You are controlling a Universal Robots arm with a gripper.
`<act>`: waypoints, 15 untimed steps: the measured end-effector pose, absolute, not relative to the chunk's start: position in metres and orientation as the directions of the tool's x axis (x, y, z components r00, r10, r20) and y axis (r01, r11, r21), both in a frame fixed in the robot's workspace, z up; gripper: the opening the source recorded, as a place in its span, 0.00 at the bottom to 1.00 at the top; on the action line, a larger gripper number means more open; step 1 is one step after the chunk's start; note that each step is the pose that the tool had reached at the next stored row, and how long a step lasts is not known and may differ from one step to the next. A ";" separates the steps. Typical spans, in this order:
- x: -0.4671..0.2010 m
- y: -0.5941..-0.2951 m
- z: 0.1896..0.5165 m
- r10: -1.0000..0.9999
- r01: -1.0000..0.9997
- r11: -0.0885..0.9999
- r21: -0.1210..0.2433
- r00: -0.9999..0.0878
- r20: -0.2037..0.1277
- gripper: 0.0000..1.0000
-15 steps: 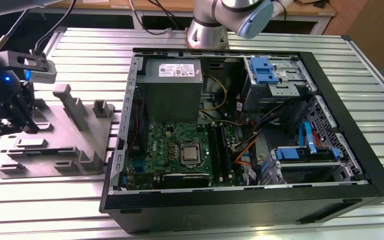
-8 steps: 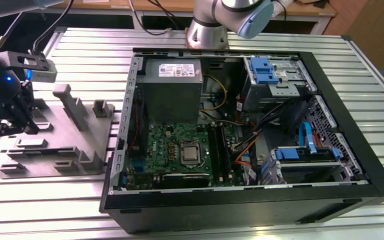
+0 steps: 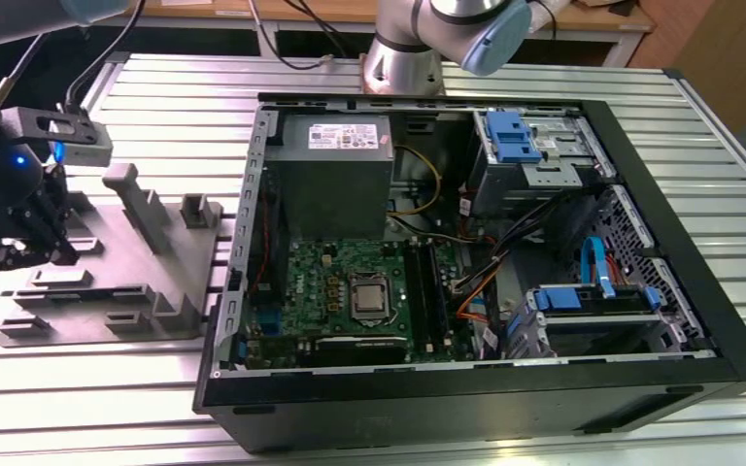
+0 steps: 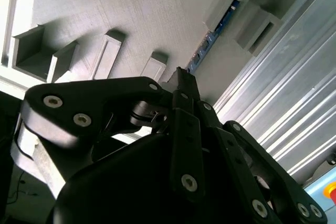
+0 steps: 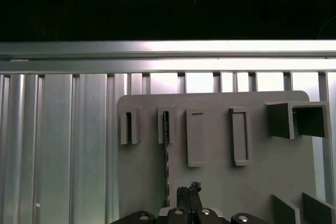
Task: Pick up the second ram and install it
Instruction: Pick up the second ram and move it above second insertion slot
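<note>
Black linkage bars of my gripper sit closest in the second wrist view, tapering to two fingers pressed together with nothing pinched between them. Just past my tips lies the second ram, a thin blue-green stick set on edge in a slot of the grey holder plate. In the first wrist view it is a dark strip just beside my tips, not between them. At the exterior view's left edge I hang over that plate on the slatted metal table. An open computer case stands centre and right, its green motherboard low in the middle.
</note>
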State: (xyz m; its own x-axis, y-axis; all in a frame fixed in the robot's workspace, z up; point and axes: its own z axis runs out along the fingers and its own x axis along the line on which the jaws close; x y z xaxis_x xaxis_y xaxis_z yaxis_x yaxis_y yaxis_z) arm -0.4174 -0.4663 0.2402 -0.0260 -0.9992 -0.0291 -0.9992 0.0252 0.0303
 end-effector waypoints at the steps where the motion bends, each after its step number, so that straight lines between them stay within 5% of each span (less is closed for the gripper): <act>1: -0.417 -0.468 0.240 -0.999 -0.999 0.024 0.029 -0.025 -0.030 0.10; 15: -0.418 -0.472 0.237 -0.999 -1.000 -0.001 0.016 0.001 -0.035 0.10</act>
